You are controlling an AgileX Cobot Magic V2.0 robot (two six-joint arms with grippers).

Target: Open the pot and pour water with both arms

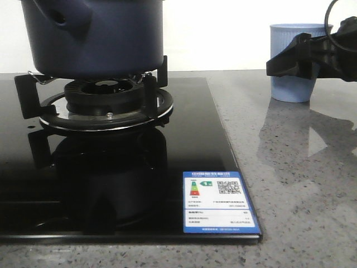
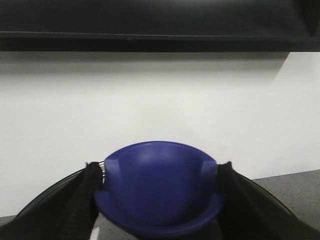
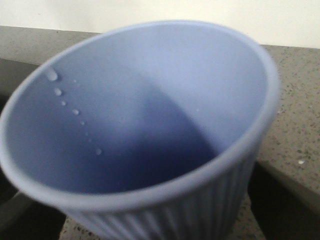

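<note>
The right arm's matte-black, blocky, angular gripper (image 1: 284, 61) has a thin black cable (image 1: 330, 14) looping behind it. The left gripper's (image 2: 157, 200) 2 fingers (image 2: 80, 200) are black and rough-textured.

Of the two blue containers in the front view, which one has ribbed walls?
The light blue cup on the grey counter at right, by the right tool. The navy pot on the burner is smooth-walled.

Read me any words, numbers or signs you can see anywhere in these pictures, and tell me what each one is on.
Blue and white sticker on the front right corner of the black glass stove top: printed lines, a coloured arrow chart and a square code, all too small and blurred to read.
Pot: no text seen.
Ribbed light blue cup: no text seen.
Round blue piece in the left wrist view: no text seen.
</note>
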